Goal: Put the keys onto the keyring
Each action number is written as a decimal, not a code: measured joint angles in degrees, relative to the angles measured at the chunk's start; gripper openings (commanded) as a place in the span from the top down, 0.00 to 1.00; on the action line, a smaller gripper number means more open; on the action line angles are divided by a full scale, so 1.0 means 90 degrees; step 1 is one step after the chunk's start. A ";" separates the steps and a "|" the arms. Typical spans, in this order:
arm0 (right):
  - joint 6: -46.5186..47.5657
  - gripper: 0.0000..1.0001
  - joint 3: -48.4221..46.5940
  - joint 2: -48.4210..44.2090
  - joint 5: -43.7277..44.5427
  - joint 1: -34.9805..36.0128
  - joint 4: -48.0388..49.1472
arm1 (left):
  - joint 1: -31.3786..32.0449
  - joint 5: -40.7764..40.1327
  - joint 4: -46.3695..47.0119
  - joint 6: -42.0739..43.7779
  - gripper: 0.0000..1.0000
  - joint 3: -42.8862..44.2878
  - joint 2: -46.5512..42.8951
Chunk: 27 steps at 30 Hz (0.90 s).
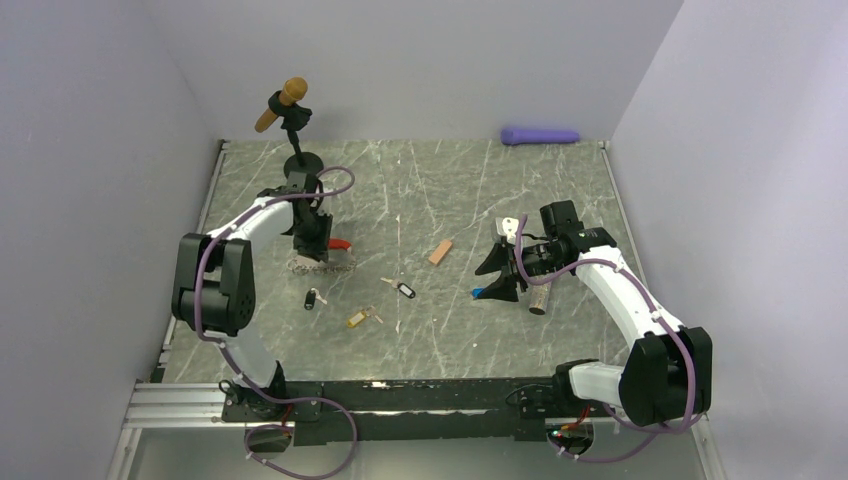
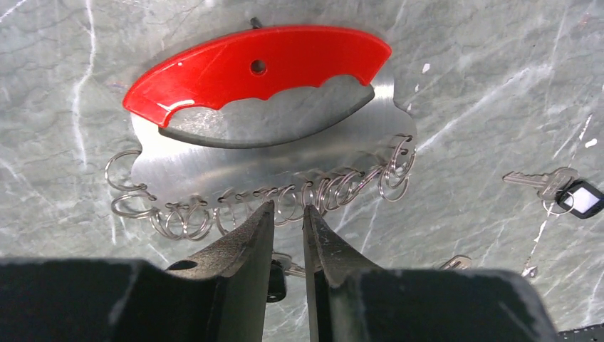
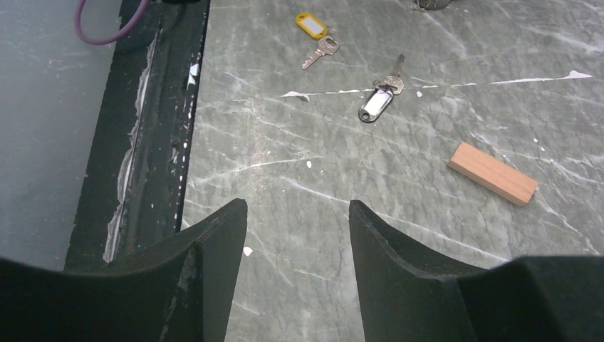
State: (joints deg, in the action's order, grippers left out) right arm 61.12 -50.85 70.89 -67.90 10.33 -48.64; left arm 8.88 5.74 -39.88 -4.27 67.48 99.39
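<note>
The keyring (image 2: 256, 71) is a curved red clip on a silver plate hung with several wire rings (image 2: 178, 217); in the top view the keyring (image 1: 322, 262) lies at mid-left. My left gripper (image 2: 288, 208) hovers at the row of rings, jaws narrowly open and empty; the same left gripper (image 1: 312, 248) points down there. Keys lie loose: a black-tagged key (image 1: 312, 298), a yellow-tagged key (image 1: 358, 318), another black-tagged key (image 1: 402, 289), and a blue tag (image 1: 478, 293) by my right gripper (image 1: 497, 278). The right gripper (image 3: 297, 208) is open over bare table.
A tan block (image 1: 440, 252) lies mid-table, also the tan block (image 3: 491, 173) in the right wrist view. A cylinder (image 1: 540, 300) sits under the right arm. A stand with a brown-headed tool (image 1: 290, 110) rises at back left, and a purple object (image 1: 540, 135) lies at the back wall.
</note>
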 measured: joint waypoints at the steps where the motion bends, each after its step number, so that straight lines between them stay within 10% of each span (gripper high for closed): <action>1: 0.0002 0.41 0.0000 0.0000 0.0000 0.0000 0.0000 | 0.0000 0.0066 0.0002 -0.0010 0.73 0.0000 0.0019; 27: 0.0051 0.40 0.0000 0.0000 0.0002 0.0027 -0.0063 | -0.0053 0.0420 0.0189 -0.0347 0.73 0.0000 0.0367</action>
State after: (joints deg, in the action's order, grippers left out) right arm 61.58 -50.85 70.89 -67.88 10.57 -49.21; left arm 8.40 9.52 -38.17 -7.40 67.48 102.69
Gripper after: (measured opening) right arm 0.594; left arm 0.274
